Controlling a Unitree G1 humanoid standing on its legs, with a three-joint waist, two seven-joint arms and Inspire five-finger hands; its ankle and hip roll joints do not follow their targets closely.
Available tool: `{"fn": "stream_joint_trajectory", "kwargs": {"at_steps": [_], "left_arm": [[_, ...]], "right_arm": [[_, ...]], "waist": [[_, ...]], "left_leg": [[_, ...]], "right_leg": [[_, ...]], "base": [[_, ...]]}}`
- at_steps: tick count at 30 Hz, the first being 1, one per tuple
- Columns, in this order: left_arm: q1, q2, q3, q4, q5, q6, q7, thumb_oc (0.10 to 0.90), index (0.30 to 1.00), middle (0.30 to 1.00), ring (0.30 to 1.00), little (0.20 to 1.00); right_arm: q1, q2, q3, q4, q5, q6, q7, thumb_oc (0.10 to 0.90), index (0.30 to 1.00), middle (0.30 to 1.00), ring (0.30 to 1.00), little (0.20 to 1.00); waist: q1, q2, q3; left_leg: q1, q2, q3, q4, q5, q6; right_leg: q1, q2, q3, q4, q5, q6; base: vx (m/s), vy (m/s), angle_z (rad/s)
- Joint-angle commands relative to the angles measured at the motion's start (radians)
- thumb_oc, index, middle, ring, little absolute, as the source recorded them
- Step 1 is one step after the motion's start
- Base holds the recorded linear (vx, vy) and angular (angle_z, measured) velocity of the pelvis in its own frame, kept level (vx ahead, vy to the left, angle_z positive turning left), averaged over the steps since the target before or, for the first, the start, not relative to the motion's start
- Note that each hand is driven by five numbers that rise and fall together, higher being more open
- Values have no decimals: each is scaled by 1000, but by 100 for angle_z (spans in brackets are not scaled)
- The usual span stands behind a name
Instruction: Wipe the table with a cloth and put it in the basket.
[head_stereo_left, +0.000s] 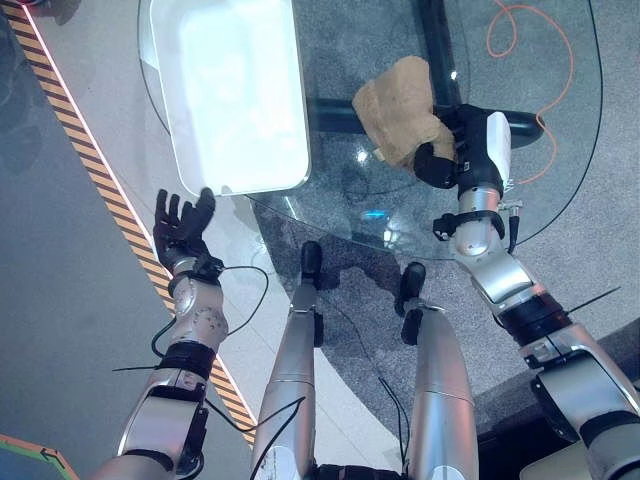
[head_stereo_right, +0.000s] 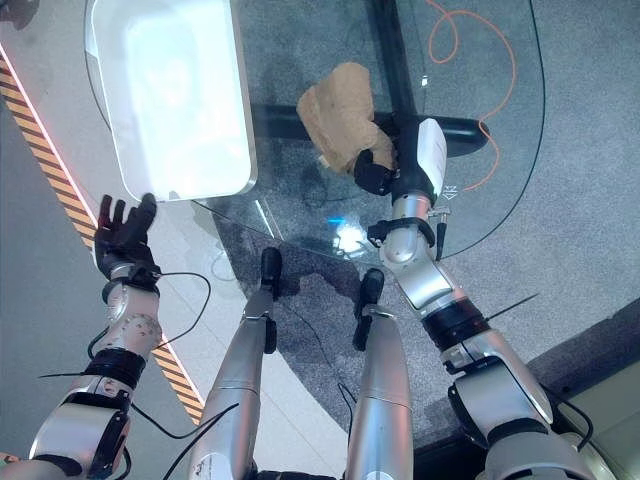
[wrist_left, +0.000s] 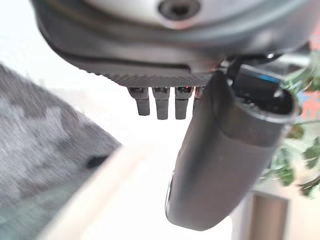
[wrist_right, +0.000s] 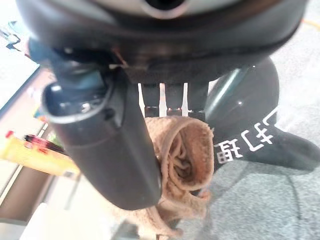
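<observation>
A: Where is the cloth?

B: The crumpled tan terry cloth (head_stereo_left: 398, 118) lies bunched on the round clear glass table (head_stereo_left: 560, 160), roughly at the middle of the pane. The dark right hand (head_stereo_left: 440, 160) sits at the cloth's five o'clock edge.

A: Is that hand gripping it?

B: Yes. From the wrist, its thumb and fingers (wrist_right: 172, 100) curl round a rolled fold of the cloth (wrist_right: 185, 160), so the fabric is pinched between them and hangs in a loose wad past the thumb.

A: And the basket?

B: The white rectangular plastic basket (head_stereo_left: 170, 110) stands at about ten o'clock from the cloth, on the glass top's left part, with its near end past the table's rim. The two are apart. Its inside glares bright white, so I cannot tell whether anything lies in it.

A: The other hand?

B: The dark left hand (head_stereo_left: 180, 228) is held up off the table, at about seven o'clock from the basket and just short of its near corner, fingers straight and fanned, touching nothing.

A: Anything else around?

B: An orange cable (head_stereo_left: 545, 90) loops on the grey carpet seen through the glass at the table's two o'clock, and a black-and-orange striped strip (head_stereo_left: 100, 190) runs along the floor on the left.
</observation>
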Motion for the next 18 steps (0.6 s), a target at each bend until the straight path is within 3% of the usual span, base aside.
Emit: {"fn": "stream_joint_trajectory", "kwargs": {"at_steps": [1,9,18], "left_arm": [[6,64,76,-91,-60,-136,-103,800,900,900,900,900],[12,-10,81,-288,-62,-139,-240,800,900,900,900,900],[33,-39,17,-543,-4,17,-315,800,900,900,900,900]], "right_arm": [[-52,3,-63,-229,-93,-167,-14,100,300,300,300,200],[-30,23,-108,-319,-139,-197,31,100,300,300,300,200],[12,43,-147,-401,-159,-241,68,100,300,300,300,200]], "waist": [[-7,-24,-27],[-7,-26,-27],[-11,-30,-27]], "left_leg": [[3,-33,70,117,-118,82],[-1,-31,72,126,-127,81],[3,-32,77,127,-133,87]], "right_leg": [[23,22,2,-95,82,22],[25,19,2,-94,80,26],[34,22,1,-102,86,30]], "base": [[0,0,0],[0,0,0],[0,0,0]]}}
